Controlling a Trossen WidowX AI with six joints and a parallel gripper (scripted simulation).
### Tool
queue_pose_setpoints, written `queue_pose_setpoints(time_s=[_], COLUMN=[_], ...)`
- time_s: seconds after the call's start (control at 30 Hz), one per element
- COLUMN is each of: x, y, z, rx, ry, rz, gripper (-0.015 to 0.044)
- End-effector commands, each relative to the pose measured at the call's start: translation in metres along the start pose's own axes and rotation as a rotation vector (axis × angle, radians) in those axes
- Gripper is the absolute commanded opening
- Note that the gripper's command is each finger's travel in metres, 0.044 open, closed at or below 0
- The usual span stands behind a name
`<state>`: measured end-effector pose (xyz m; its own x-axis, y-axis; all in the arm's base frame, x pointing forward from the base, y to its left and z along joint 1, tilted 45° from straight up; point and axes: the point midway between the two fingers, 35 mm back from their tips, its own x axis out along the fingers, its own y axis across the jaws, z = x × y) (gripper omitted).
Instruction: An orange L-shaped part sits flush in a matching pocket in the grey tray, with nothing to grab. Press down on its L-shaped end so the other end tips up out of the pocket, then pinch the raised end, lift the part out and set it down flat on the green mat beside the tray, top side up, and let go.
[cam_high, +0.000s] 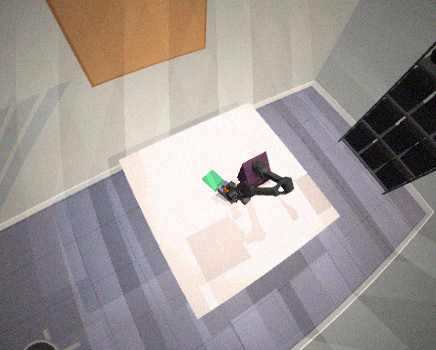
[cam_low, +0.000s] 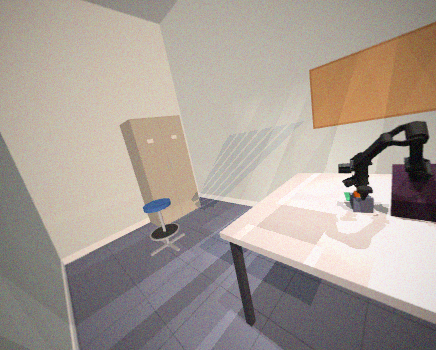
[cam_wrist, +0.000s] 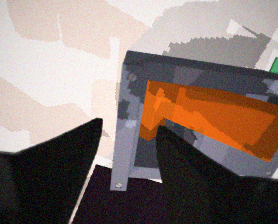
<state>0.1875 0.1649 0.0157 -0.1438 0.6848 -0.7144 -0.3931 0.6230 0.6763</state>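
The orange L-shaped part (cam_wrist: 210, 117) (cam_high: 226, 189) (cam_low: 355, 194) lies in the pocket of the grey tray (cam_wrist: 200, 75) (cam_high: 221, 188) (cam_low: 364, 205). My gripper (cam_wrist: 130, 128) (cam_high: 232, 193) (cam_low: 361, 190) hangs low over the tray's near end, its fingers partly apart with the tray's wall between them. In the wrist view one finger tip is at the part's near end and the other stands outside the tray wall. I cannot tell whether the part's far end is raised. The green mat (cam_high: 212, 178) (cam_low: 346, 195) (cam_wrist: 274, 65) lies just beyond the tray.
The arm stands on a dark purple block (cam_high: 252, 167) (cam_low: 412, 192) on the white table (cam_high: 175, 210) (cam_low: 310, 235). A black shelf (cam_high: 400, 135) stands off the table. A blue stool (cam_low: 157, 206) and a beige cabinet (cam_low: 157, 160) stand by the far wall.
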Motion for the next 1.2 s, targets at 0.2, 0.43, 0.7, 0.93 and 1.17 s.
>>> queue_pose_setpoints(time_s=[0.2,0.43,0.7,0.93,1.17], x=[-0.066,-0.062,-0.062,-0.062,-0.063], y=[-0.003,-0.004,-0.004,-0.004,-0.005], z=[-0.001,0.000,0.000,0.000,0.000], rx=[-0.011,-0.005,-0.005,-0.005,0.013], ry=[-0.018,-0.017,-0.017,-0.017,-0.017], rz=[0.009,0.004,0.004,0.004,0.004], gripper=[0.0180,0.0180,0.0180,0.0180,0.0206])
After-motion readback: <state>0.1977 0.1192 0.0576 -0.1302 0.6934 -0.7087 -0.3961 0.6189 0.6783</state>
